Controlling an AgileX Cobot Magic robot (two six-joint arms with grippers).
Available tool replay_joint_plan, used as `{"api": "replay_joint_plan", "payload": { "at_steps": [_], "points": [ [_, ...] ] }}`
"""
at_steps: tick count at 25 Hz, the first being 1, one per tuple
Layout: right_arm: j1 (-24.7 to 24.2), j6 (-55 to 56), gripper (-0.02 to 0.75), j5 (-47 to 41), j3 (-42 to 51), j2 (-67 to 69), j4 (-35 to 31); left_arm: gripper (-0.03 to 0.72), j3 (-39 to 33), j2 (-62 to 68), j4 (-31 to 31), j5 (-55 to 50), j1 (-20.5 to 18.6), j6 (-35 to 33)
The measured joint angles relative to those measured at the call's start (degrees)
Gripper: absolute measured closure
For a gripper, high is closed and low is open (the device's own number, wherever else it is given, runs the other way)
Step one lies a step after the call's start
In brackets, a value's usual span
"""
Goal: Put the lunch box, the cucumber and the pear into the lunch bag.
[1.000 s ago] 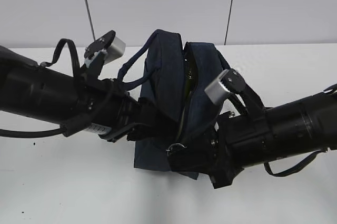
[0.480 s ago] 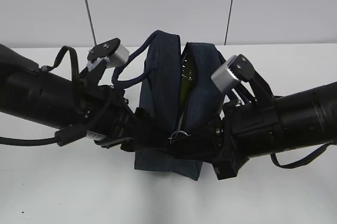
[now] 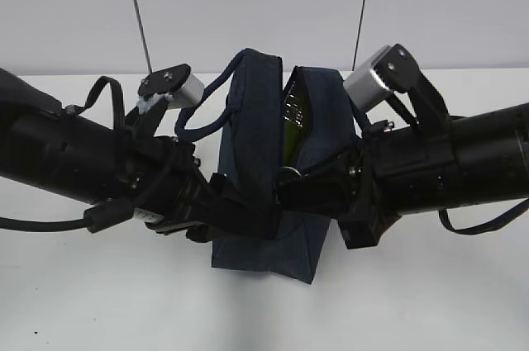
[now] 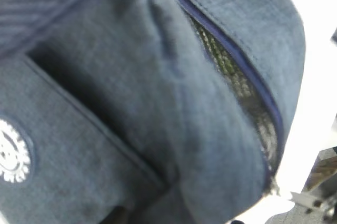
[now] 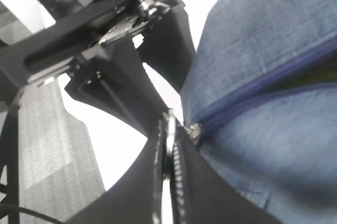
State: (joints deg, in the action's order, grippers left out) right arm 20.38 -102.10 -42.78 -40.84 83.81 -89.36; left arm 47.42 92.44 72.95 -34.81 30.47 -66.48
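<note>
Pinching the silver ring pull (image 5: 169, 129), your right tool (image 3: 304, 192) is fully closed at the near end of the lunch bag (image 3: 264, 140). Your left tool (image 3: 235, 206) sits half open against the bag's left side; whether it grips fabric, you cannot tell. Behind, the bag stands upright on the white worktop (image 3: 107, 301), zipper gaping.
</note>
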Motion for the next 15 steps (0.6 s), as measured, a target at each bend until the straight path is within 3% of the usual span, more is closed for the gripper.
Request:
{"api": "replay_joint_plan", "payload": {
  "at_steps": [8,15],
  "points": [
    [0.0,0.2,0.732,1.4,-2.4,-1.2,0.9,0.337,0.0,1.5,-0.1,0.3,0.0,0.0],
    [0.0,1.2,0.732,2.8,-3.7,-1.2,1.2,0.461,0.0,1.7,-0.1,0.7,0.0,0.0]
  ]
}}
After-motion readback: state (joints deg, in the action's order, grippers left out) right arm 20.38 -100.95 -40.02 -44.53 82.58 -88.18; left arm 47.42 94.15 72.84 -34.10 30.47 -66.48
